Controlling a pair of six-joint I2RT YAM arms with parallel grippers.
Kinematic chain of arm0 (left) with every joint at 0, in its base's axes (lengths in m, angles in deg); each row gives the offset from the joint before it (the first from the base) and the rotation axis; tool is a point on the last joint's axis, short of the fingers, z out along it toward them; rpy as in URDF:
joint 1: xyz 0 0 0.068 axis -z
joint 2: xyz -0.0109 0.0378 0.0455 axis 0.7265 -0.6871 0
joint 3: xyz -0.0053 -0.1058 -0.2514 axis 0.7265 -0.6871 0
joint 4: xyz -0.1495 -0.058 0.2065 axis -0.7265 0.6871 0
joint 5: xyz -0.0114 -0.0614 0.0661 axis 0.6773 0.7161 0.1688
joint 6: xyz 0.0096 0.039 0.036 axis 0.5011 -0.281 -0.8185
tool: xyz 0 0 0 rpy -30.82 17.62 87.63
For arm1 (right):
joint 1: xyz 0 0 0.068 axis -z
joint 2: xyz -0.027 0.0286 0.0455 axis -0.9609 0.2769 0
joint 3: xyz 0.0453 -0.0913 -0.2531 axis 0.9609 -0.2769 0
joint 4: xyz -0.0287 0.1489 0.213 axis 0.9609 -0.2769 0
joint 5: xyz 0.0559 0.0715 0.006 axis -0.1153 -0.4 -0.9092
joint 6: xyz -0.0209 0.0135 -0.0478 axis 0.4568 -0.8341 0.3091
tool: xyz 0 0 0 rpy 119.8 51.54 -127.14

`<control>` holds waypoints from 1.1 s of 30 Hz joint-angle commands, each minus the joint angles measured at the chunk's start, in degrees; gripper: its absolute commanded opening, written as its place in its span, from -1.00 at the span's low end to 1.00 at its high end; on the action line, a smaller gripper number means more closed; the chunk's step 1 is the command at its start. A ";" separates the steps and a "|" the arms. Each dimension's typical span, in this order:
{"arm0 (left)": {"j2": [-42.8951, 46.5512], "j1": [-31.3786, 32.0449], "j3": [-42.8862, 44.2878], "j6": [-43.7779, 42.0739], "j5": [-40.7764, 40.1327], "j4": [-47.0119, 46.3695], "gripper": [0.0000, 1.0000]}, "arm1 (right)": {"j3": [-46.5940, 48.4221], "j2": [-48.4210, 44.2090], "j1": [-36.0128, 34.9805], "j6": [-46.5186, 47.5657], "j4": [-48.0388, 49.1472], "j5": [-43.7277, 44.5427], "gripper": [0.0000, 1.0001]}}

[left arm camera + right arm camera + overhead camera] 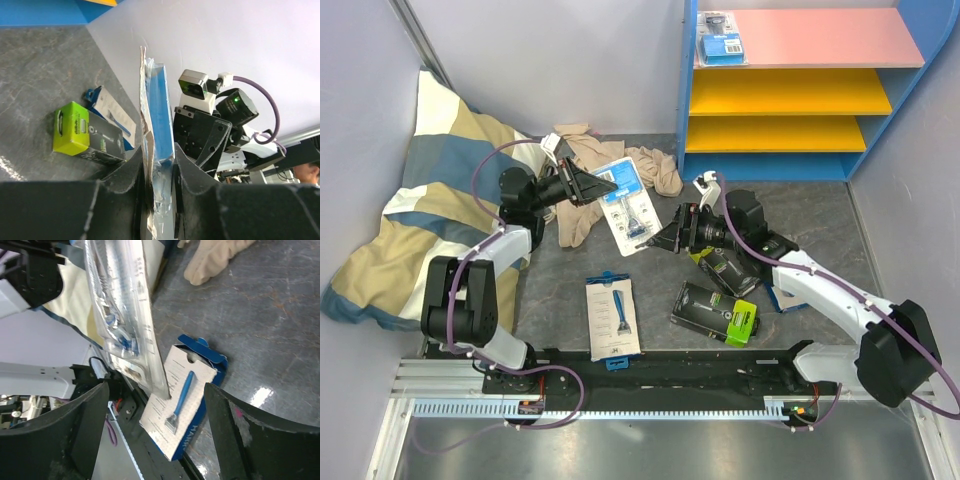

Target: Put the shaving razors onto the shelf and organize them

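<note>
My left gripper point(600, 188) point(159, 162) is shut on one edge of a clear blister razor pack on a blue card point(626, 206) point(159, 107) and holds it above the floor. My right gripper point(666, 238) point(156, 427) stands open just right of the pack's lower end point(122, 315), not touching it. A second blister pack point(720, 40) lies on the pink top board of the blue-framed shelf point(840, 38). A white-blue razor box point(612, 318) point(182, 407) lies near the front. Two black boxes with lime ends point(716, 312) point(728, 270) point(85, 135) lie by the right arm.
A beige cloth point(605, 160) point(215, 257) is bunched on the grey floor behind the held pack. The striped pillow point(420, 200) leans against the left wall. Another white-blue box point(112, 112) sits partly under the right arm. The two yellow shelf boards point(785, 92) carry nothing.
</note>
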 commanded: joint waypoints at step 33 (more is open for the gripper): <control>0.54 1.11 -5.57 7.25 -1.54 -15.15 1.00 | -3.56 -0.49 0.65 -7.65 19.14 -6.40 -0.86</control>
